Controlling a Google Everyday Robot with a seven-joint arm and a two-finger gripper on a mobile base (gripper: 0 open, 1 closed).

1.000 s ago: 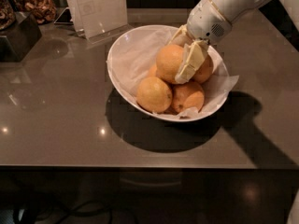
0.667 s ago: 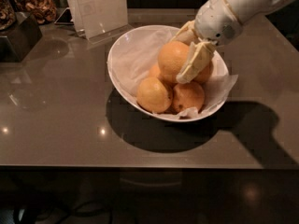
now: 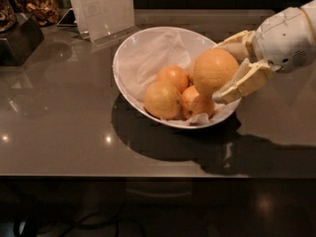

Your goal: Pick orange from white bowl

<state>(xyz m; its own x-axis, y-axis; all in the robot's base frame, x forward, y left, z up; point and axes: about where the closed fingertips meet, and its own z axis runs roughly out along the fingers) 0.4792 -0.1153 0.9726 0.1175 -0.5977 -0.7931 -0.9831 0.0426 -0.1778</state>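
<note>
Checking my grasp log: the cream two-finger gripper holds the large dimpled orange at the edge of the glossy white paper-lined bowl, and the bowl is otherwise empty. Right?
Not quite. The camera view shows the cream gripper holding the large dimpled orange at the edge of the glossy white bowl, but the bowl is not empty: four smaller oranges lie in it.

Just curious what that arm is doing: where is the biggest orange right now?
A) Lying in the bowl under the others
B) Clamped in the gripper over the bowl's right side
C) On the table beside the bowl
B: the gripper is shut on the orange, holding it above the smaller oranges at the right side of the bowl.
</note>
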